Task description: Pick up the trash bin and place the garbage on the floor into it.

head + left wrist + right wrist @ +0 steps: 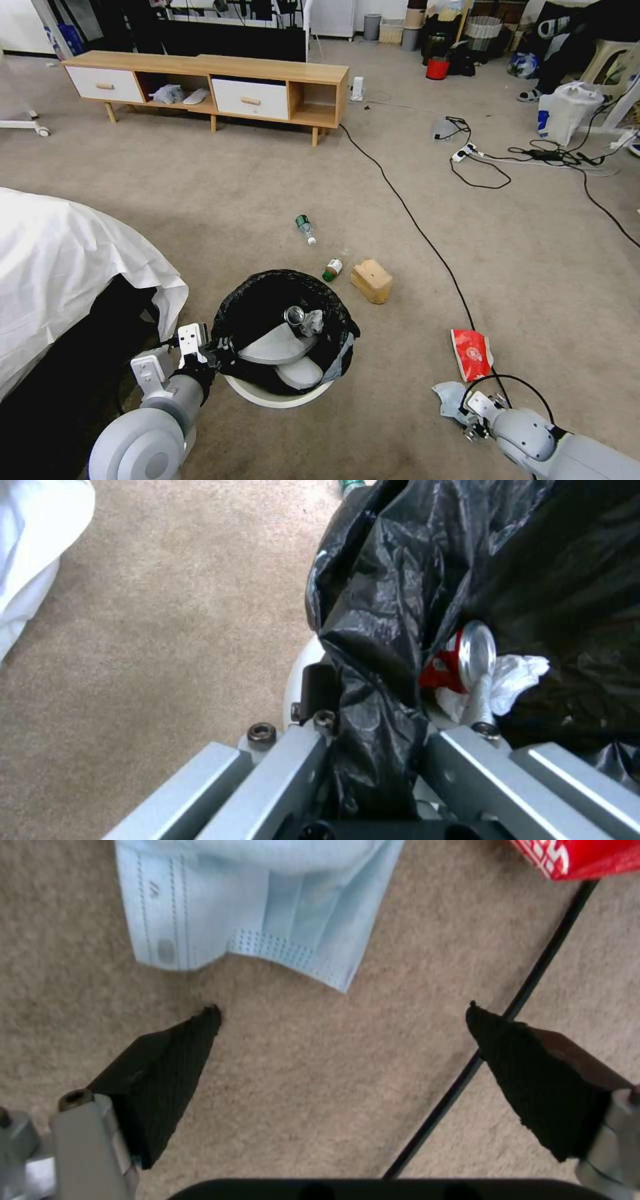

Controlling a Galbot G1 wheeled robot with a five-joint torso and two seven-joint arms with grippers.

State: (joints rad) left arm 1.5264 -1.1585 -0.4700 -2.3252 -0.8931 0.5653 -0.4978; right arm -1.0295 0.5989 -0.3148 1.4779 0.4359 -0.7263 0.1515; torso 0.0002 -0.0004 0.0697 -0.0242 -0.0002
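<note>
The trash bin (pixel 267 399) is white with a black bag (pixel 400 580) over its rim. My left gripper (pixel 208 348) is shut on that rim, with the bag pinched between its fingers (pixel 313 690). A crushed red can (pixel 460 662) and a white tissue (pixel 517 677) lie inside. My right gripper (pixel 342 1007) hangs open just above the carpet, close to a pale blue tissue (pixel 253 900) that looks like a pleated mask. A red snack packet (pixel 471 353) lies beside the tissue. A tan box (pixel 371 280), a small green-capped bottle (pixel 332 269) and a green-labelled clear bottle (pixel 305 228) lie beyond the bin.
A black cable (pixel 413 220) crosses the carpet and passes under my right gripper's fingers (pixel 520 1050). A white sheet (pixel 60 267) covers furniture at my left. A low wooden cabinet (pixel 213 83) stands at the back. More cables and a white bag (pixel 567 110) lie far right.
</note>
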